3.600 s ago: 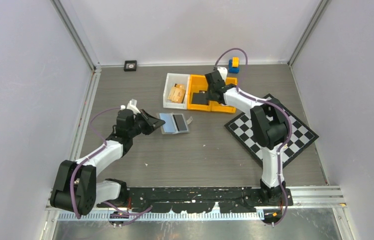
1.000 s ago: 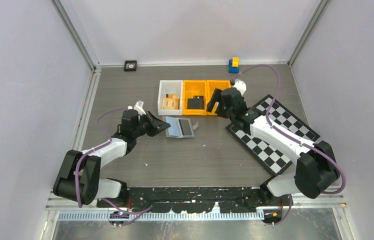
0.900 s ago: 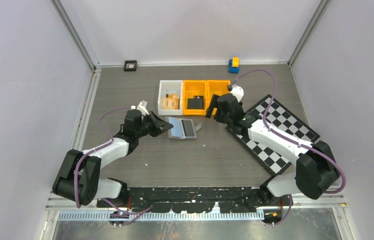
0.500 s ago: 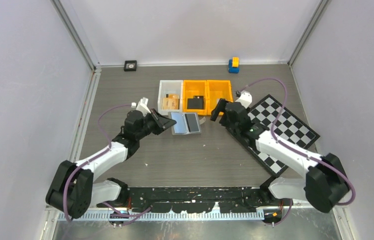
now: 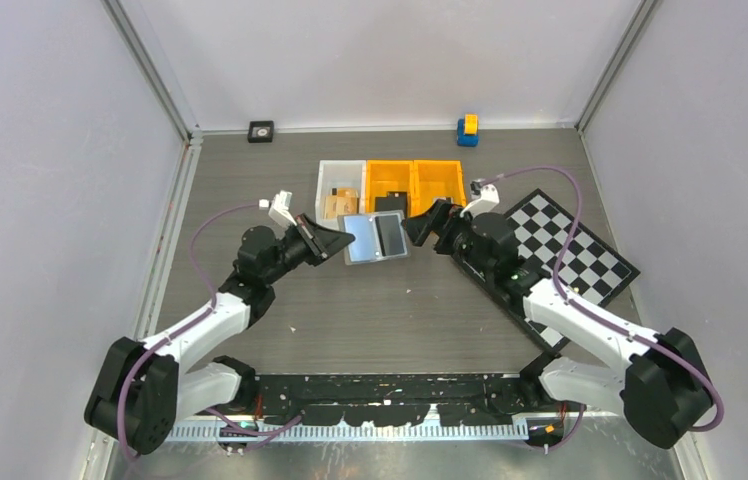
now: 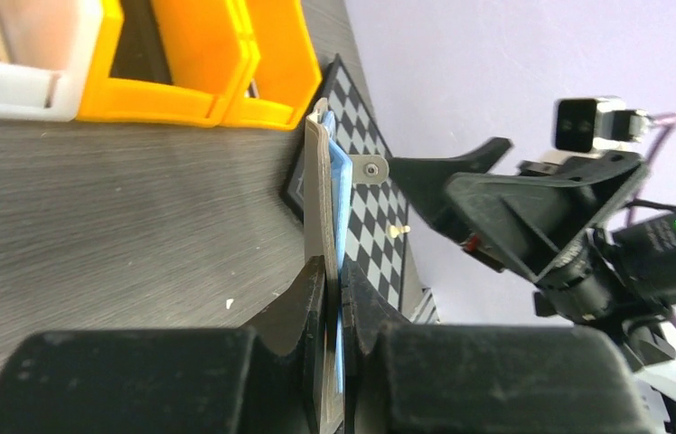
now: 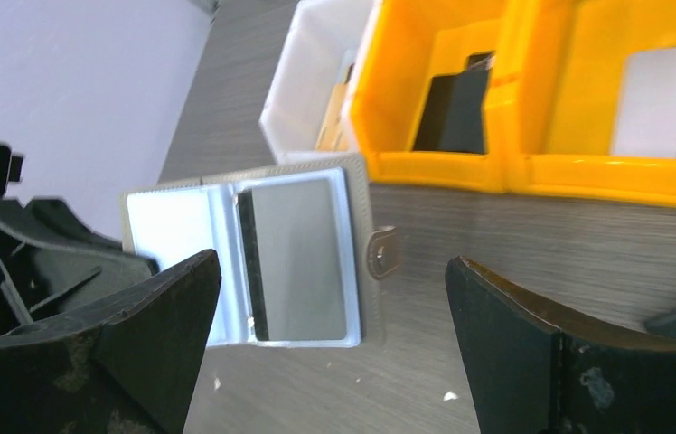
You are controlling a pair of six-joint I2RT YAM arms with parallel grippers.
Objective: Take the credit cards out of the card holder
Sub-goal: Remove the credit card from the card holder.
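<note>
Card holder [image 5: 375, 237] now lifted, pinched in left hand [image 5: 336, 243]; right hand [image 5: 425, 225] wide, closer

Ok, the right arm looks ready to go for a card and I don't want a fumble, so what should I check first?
1. Is the left pincer shut on the card holder's edge? ok.
2. Is the card holder open, pockets towards the right pincer? ok.
3. Is the right pincer open wide? ok.
4. Is a grey card showing in a pocket? ok.
5. Does the card's edge stick out enough to pinch? cannot tell.
</note>
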